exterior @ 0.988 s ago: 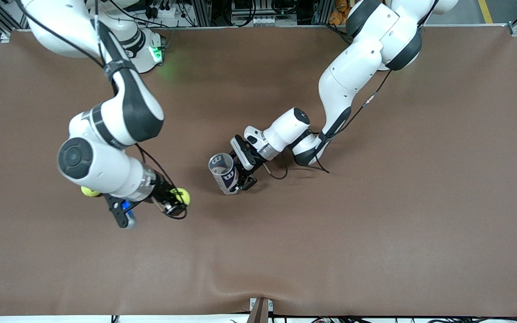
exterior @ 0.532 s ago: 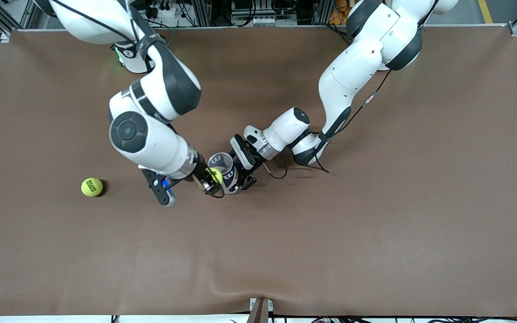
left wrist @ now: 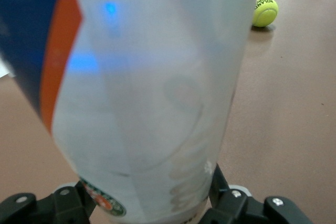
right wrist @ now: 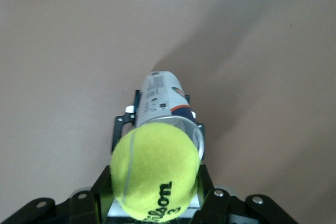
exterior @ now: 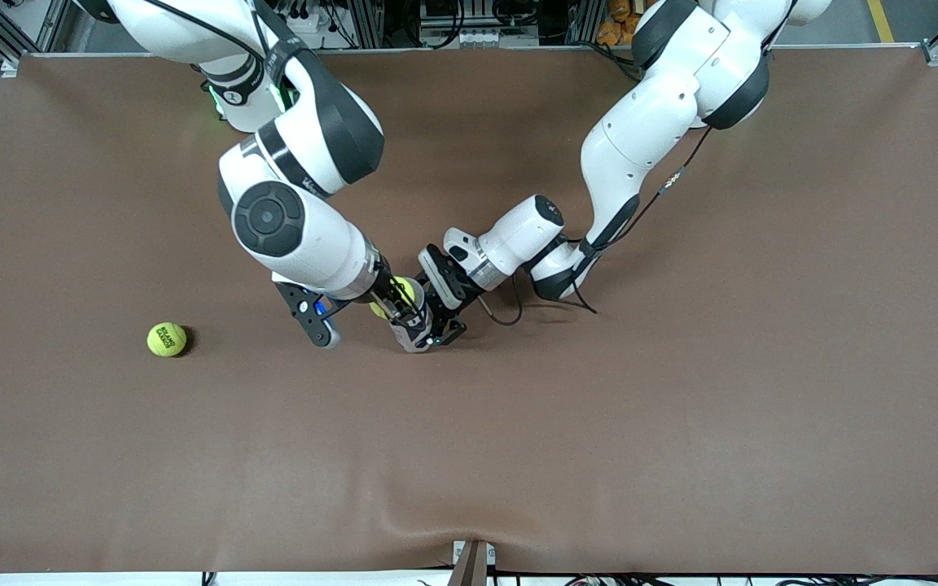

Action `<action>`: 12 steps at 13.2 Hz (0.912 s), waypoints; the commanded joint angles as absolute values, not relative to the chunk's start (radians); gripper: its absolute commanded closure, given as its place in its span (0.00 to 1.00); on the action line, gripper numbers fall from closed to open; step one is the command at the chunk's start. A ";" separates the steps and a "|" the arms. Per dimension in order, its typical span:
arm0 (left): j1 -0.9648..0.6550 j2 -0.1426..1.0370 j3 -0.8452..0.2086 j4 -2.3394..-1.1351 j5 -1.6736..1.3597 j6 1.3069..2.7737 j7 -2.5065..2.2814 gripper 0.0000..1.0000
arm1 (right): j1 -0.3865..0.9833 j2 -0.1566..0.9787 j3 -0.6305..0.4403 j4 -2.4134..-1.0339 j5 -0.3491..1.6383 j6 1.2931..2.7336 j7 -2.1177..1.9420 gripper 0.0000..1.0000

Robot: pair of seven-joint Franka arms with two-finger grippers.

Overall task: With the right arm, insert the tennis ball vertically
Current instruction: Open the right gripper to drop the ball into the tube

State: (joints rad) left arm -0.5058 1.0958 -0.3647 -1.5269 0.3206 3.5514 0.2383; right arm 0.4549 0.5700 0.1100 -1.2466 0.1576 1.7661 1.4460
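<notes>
My right gripper is shut on a yellow-green tennis ball, printed Wilson 3, and holds it directly over the open mouth of a clear plastic ball tube. In the right wrist view the tennis ball sits between the fingers of the right gripper, with the tube's rim just under it. The tube is held tilted in my left gripper. My left gripper is shut on the tube low down. The tube fills the left wrist view, with the left gripper clamped round its base.
A second tennis ball lies on the brown table mat toward the right arm's end; it also shows in the left wrist view as a small ball. A black cable trails from the left wrist.
The right arm has carried its tennis ball across from beside the second ball to above the tube's mouth. The left arm and the tube have stayed put.
</notes>
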 commanded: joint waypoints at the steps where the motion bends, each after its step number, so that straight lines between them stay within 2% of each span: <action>1: -0.489 1.068 -0.376 -1.563 0.336 3.557 0.229 0.17 | 0.469 0.564 0.098 -1.273 0.169 1.776 1.453 1.00; 2: -0.489 1.068 -0.376 -1.563 0.336 3.557 0.229 0.17 | 0.475 0.566 0.098 -1.275 0.169 1.776 1.450 0.95; 3: -0.491 1.068 -0.376 -1.563 0.336 3.557 0.229 0.17 | 0.477 0.578 0.098 -1.275 0.173 1.781 1.450 0.78; 4: -0.491 1.069 -0.376 -1.563 0.336 3.557 0.229 0.17 | 0.477 0.590 0.098 -1.275 0.175 1.790 1.453 0.48; 5: -0.491 1.068 -0.376 -1.563 0.336 3.557 0.229 0.17 | 0.476 0.594 0.098 -1.275 0.175 1.799 1.462 0.00; 10: -0.491 1.071 -0.376 -1.563 0.336 3.556 0.229 0.17 | 0.466 0.580 0.101 -1.243 0.178 1.784 1.453 0.00; 12: -0.491 1.071 -0.374 -1.563 0.336 3.557 0.229 0.17 | 0.448 0.577 0.098 -1.195 0.175 1.712 1.445 0.00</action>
State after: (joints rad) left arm -0.5037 1.0958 -0.3664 -1.5321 0.3206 3.5514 0.2383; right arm 0.4648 0.5898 0.1034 -1.2391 0.1595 1.7759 1.4473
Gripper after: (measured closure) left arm 0.163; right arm 0.000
